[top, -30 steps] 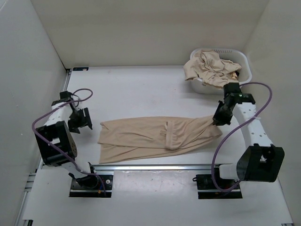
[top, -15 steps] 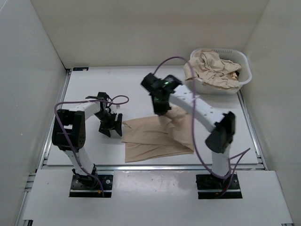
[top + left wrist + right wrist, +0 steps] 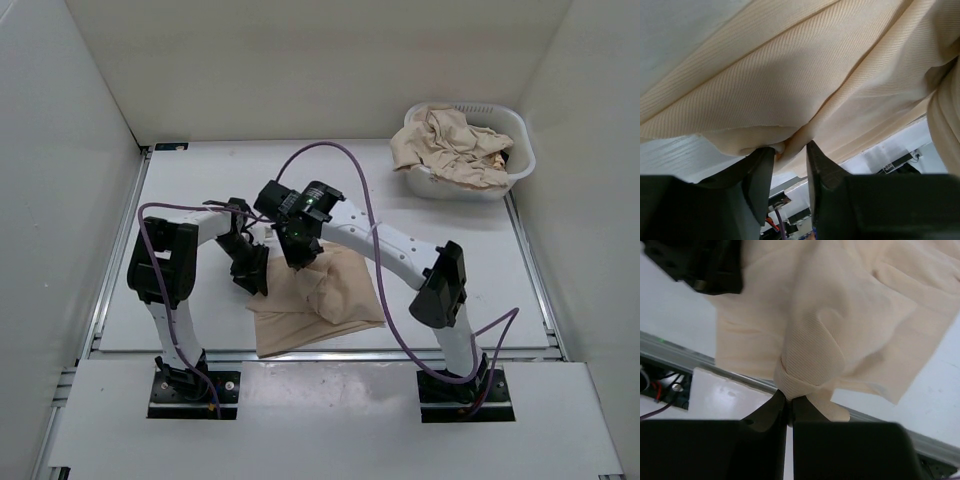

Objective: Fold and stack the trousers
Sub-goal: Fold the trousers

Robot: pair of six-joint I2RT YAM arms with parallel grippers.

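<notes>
On the white counter (image 3: 200, 180), the light beige thin-fabric trousers (image 3: 340, 295) lie partly doubled near the front edge, well apart from the white plastic basket (image 3: 522, 135) of similar cloth. The right claw (image 3: 788, 399) pinches a raised fold, likely to lay it over. The left claw (image 3: 790, 152) straddles the opposite edge, probably as an anchor, though I cannot tell whether it grips.

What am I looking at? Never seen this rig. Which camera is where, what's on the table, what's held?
Two robot arms, left and right, bolted at a white table's near edge. The wide picture looks down from above and behind them; the other two come from wrist cameras. Beige trousers lie partly folded on the table; more crumpled cloth fills a white basket at the far right. The right fingers are shut on a bunch of the trousers; the left fingers stand part open around a fold at their edge.
</notes>
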